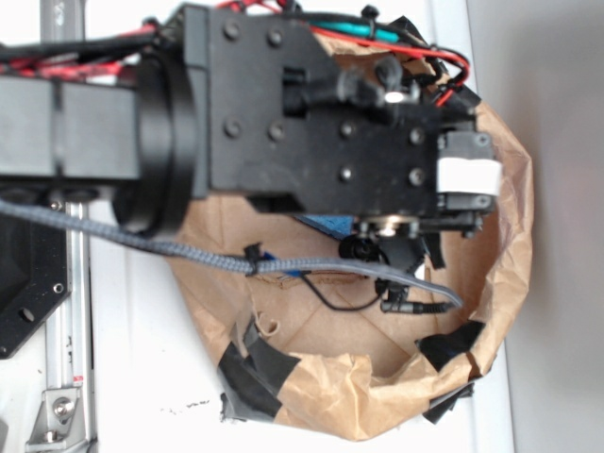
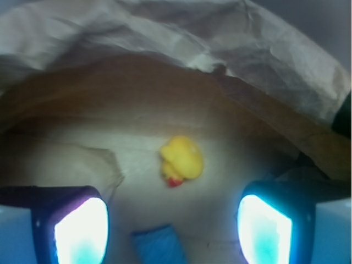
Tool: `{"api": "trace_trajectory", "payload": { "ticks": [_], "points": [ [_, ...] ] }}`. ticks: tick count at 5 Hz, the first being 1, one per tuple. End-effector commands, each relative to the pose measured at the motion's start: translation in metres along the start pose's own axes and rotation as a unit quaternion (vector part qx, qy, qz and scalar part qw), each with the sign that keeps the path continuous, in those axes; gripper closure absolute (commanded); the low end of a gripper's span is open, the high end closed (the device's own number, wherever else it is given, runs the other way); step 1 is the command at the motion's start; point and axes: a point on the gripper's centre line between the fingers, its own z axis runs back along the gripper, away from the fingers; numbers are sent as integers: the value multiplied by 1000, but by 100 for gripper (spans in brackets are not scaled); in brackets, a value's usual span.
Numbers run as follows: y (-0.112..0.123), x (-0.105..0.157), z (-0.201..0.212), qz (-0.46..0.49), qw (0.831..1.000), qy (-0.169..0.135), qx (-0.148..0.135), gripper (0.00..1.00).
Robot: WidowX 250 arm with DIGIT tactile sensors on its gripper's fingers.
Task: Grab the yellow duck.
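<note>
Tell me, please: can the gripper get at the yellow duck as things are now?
Probably yes. In the wrist view the yellow duck lies alone on the paper bag floor, ahead of the open gripper and between its fingers' lines. Only a blue sponge lies nearer, low in the picture, apart from the duck.

Bright, washed-out exterior view; dim, soft-focus wrist view with glaring, overexposed gripper point(image 2: 173, 228) fingers point(image 2: 81, 231).

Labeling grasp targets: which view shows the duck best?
Wrist. The duck lies unobstructed on the paper bag floor, ahead of the open gripper. In the exterior view the arm covers the bag's middle and no duck is visible.
</note>
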Motion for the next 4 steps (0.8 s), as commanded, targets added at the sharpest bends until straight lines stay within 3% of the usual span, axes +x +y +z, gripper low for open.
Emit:
{"api": "trace_trajectory", "payload": {
  "ticks": [1,2,3,4],
  "points": [
    [-15,20,-42,8,1000,-12,2,0],
    [-8,25,-73,25,998,47,40,0],
    [-2,18,-82,39,995,80,53,100],
    [-4,11,-65,27,994,97,45,100]
  ]
}}
